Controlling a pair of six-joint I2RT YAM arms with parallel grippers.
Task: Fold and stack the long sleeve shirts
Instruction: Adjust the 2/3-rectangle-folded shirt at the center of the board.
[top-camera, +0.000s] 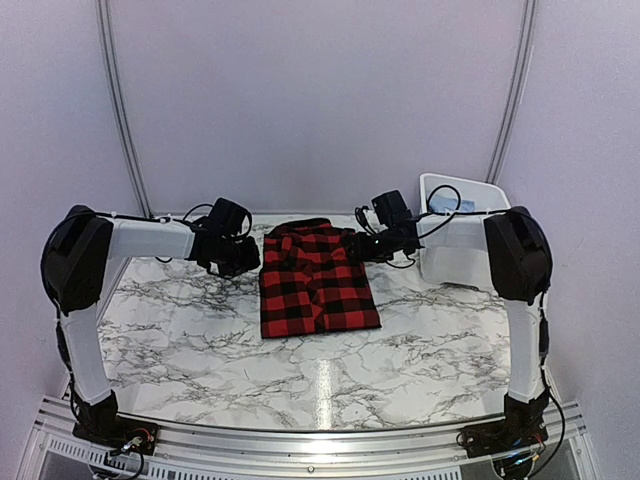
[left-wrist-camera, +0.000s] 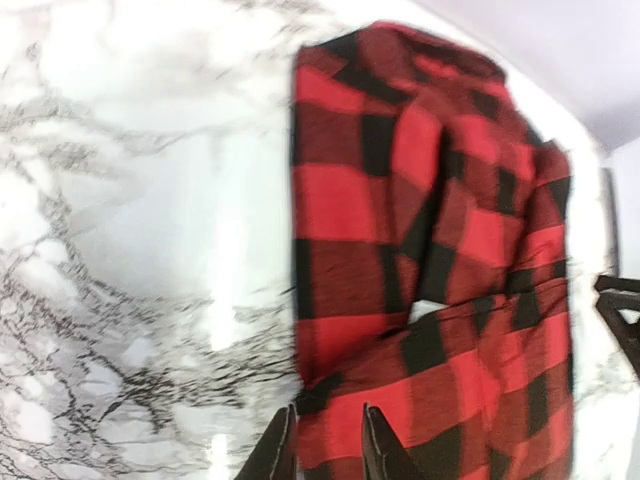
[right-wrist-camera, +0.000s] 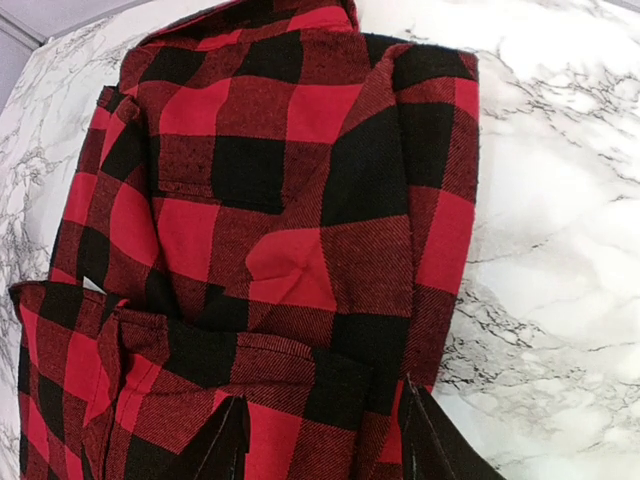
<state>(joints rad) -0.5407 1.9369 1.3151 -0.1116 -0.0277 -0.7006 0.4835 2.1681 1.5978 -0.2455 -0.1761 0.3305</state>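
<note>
Red-and-black buffalo-check flannel, soft and faintly napped, makes up the shirt (top-camera: 315, 280), which lies folded into a rough rectangle on the marble-patterned table (top-camera: 200, 330) just left of the white plastic tub (top-camera: 485, 186), with a strip of bare tabletop between them. The end level with the tub's far wall carries the collar and looks rumpled; the end nearer the tub's front wall is straighter and flatter. In the right wrist view the shirt (right-wrist-camera: 270, 220) shows a twill weave, a seam across the back and a diagonal fold crossing the checks, with a bunched layer at its lower left. The side edge facing the tub is clean, and glossy veined table (right-wrist-camera: 560, 200) lies open beyond it. The right gripper (top-camera: 365, 243) hangs between the tub and the shirt's collar corner; its dark, tapered fingers (right-wrist-camera: 230, 440) stand well apart over the cloth, released, pinching nothing. The left gripper (top-camera: 235, 255) sits on the side of the shirt away from the tub, by the collar end. The left wrist view is blurred; the fingers (left-wrist-camera: 280, 450) stand slightly parted above the shirt's (left-wrist-camera: 440, 250) straight edge, apparently let go, with broad bare table (left-wrist-camera: 120, 200) beyond that edge.
</note>
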